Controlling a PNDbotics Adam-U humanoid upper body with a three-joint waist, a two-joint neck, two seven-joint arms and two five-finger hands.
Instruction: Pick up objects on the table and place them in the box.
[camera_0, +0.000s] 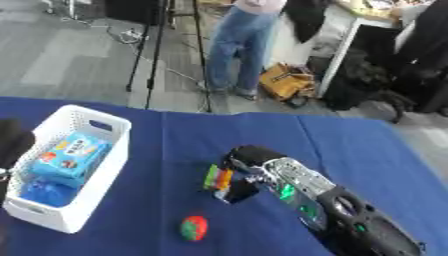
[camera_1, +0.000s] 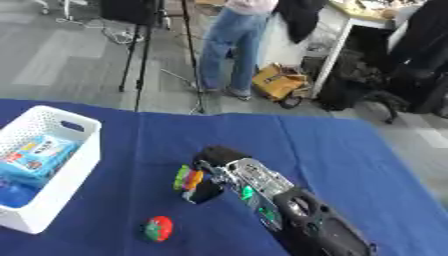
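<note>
Right robot hand (camera_0: 254, 172) reaches in from the lower right over the blue-cloth worktop (camera_0: 367, 145), to the right of the white perforated plastic box (camera_0: 87, 200). Its fingers curl down onto a small multicoloured object (camera_0: 217, 178) with green, orange and red stripes; the fingers seem to pinch it, with the object against the cloth. A small red-and-green ball (camera_0: 194, 228) lies nearer than the striped object, apart from it. Inside the box sit a light-blue printed packet (camera_0: 72, 156) and a darker blue item (camera_0: 48, 192). Left of the box, a dark shape at the edge may be the left robot hand; I cannot tell its fingers.
</note>
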